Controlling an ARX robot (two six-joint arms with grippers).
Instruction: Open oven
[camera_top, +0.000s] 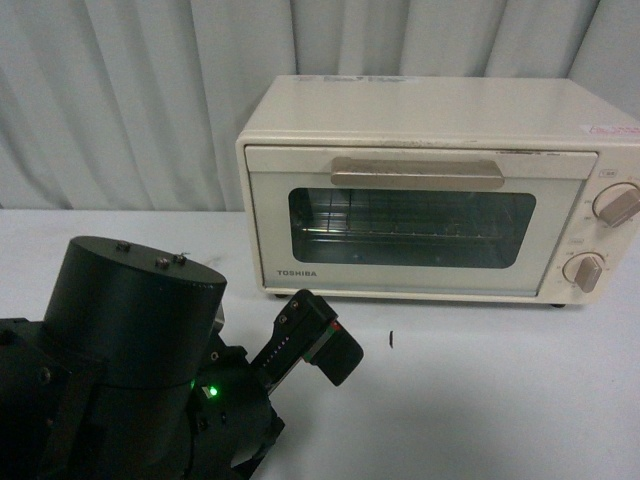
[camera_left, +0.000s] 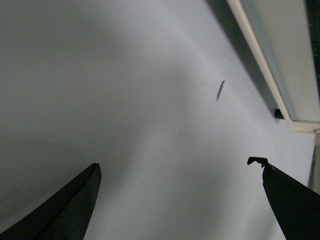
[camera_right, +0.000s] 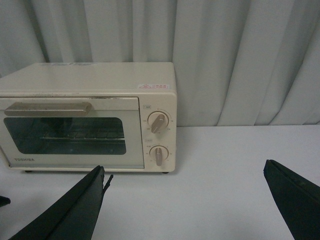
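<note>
White counter (camera_top: 480, 400), curtain (camera_top: 120, 100): oven (camera_top: 430, 190), shut. Left fingers (camera_left: 70, 210), right fingers (camera_right: 75, 210) spread, empty. Best you hook the handle (camera_top: 418, 173) from above, pull down.

Left hand (camera_left: 179, 164) and right hand (camera_right: 183, 166) both gape wide apart.

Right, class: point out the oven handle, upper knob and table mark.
oven handle (camera_top: 417, 174): front view, middle of bar.
upper knob (camera_top: 618, 205): front view, its grip.
table mark (camera_top: 391, 340): front view, its middle.
</note>
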